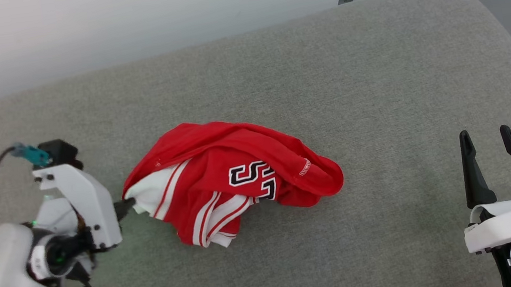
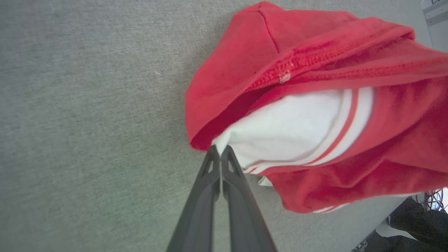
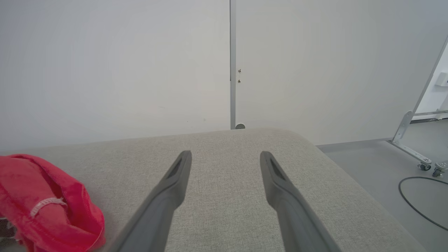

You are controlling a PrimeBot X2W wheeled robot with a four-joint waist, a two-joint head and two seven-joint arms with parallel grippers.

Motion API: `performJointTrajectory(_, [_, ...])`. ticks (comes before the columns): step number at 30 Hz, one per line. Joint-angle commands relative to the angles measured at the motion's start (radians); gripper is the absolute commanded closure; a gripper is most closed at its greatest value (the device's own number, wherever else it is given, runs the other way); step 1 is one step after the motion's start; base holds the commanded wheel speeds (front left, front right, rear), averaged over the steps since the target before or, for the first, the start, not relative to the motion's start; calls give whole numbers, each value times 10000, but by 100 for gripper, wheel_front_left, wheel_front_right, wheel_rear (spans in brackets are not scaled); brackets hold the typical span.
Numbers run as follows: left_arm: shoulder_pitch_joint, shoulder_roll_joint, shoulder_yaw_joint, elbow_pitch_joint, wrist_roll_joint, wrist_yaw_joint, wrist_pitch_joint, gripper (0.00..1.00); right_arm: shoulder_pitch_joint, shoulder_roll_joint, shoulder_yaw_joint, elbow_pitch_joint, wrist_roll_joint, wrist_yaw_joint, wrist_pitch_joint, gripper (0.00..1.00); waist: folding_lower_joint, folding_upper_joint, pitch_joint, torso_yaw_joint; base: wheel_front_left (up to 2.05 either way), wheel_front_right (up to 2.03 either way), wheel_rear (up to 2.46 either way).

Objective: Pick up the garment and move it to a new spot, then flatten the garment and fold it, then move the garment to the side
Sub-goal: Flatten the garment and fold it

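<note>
- My left gripper (image 1: pixel 125 207) (image 2: pixel 220 148) reaches in from the left side of the table (image 1: pixel 373 77) (image 2: pixel 87 122) (image 3: pixel 227 210); its jaws are clenched tight, tips pressed together on the edge of a white sleeve
- The garment (image 1: pixel 221 176) (image 2: pixel 315 105) (image 3: pixel 45 206) lies as a crumpled heap on the grey fabric top, about midway between the near and far edges and left of the middle; red folds lie over the top, and white, red-striped trim shows at its left and near sides; part of the black, white-outlined print faces up
- My right gripper (image 1: pixel 484 133) (image 3: pixel 225 155) sits by the near right part of the table, well apart from the garment; its jaws are released, spread wide with nothing between them; they point toward the far right corner, which is rounded
- A pale wall (image 3: pixel 105 70) stands just beyond the far edge
</note>
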Motion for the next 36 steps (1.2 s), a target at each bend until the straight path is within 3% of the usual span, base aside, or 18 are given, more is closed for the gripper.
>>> performJointTrajectory(1, [-73,97,54,-42,-14,73,7,100,-72,20,-50,-35,-74,1,-12,0,0,-1,-22,36,0,0,0])
performJointTrajectory(20, [1916,2123,1721,-2351,-331,1702,87,100,165,-34,-157,-256,-205,1,242,0,0,-1,-222,1012,0,0,0])
performJointTrajectory(27, [2922,2428,2008,-2291,-268,2105,-116,100,110,-24,-85,-274,-208,1,301,0,0,-1,-187,1249,0,0,0])
performJointTrajectory(34, [3338,2080,1949,-1881,-412,1970,-412,100,52,-57,24,-249,-144,1,356,0,0,-1,-156,1349,0,0,0])
performJointTrajectory(35, [3314,2009,1945,-1849,-421,1898,-501,63,55,-79,40,-240,-128,1,371,0,0,-1,-174,1374,0,0,0])
performJointTrajectory(36, [3293,1945,1928,-1809,-436,1841,-576,47,67,-102,70,-221,-106,1,391,0,0,-1,-210,1399,0,0,0])
